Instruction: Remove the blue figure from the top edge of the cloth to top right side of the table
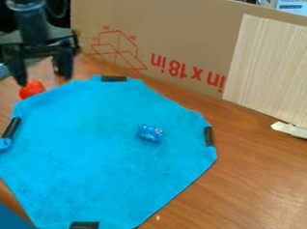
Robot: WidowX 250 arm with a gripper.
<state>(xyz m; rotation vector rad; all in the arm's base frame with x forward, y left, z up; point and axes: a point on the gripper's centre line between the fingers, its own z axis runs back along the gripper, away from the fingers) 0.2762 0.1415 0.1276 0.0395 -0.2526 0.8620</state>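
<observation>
While the gripper (42,72) is held open beyond the upper left of the cloth (92,173), the blue figure (150,133), placed right of its centre, should be straddled squarely, no cloth being pinched.

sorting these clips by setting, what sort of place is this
Probably a robot lab or test bench: a black robot arm hangs over a wooden table, a blue cloth is held by black strips, and a cardboard panel stands behind as a makeshift wall.
</observation>
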